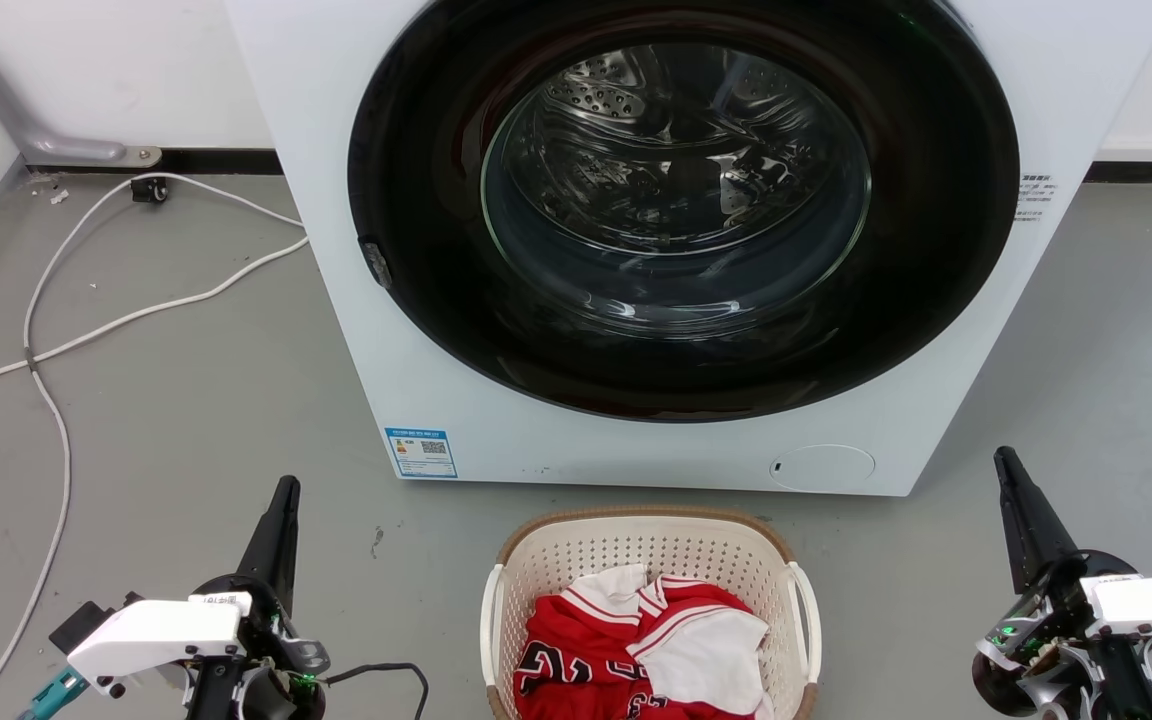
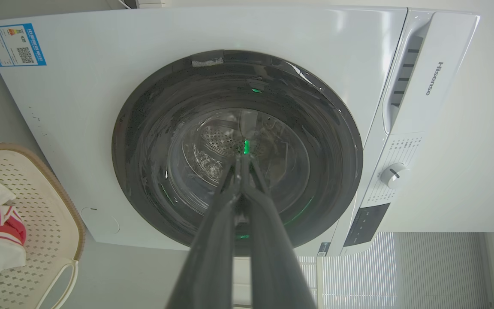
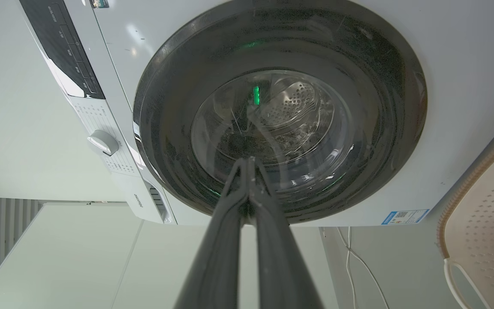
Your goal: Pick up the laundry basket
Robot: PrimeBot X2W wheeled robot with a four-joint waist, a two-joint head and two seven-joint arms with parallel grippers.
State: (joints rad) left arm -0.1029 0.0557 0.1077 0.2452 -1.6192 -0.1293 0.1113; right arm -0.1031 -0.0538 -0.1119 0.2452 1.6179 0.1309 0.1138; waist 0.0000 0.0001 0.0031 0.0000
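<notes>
Head view: the laundry basket stands on the grey floor just in front of the washing machine, between the two arms. It holds a red jersey and a white garment.
Left gripper: low on the basket's left, apart from it and pointing toward the machine. Its fingers are pressed together and grasp nothing.
Right gripper: in the matching place on the basket's right, apart from it. Its fingers are pressed together and empty.
Step in hand: judged to be the outset. The reach has not yet begun and the basket sits untouched on the floor.
Next move calls for: both finger pairs to part and each arm to swing inward and down to its nearer white loop handle. An even two-sided lift should then keep the load from tipping.
Left wrist view adds: a close look at the fingertips meeting, and the machine's Hisense panel and dial, which the head view cuts off. The basket sits at this view's lower left edge.
Right wrist view adds: the same meeting of tips, with a basket corner and one handle at the lower right edge.
Head view adds: both handles together, and how each gripper stands to them.
</notes>
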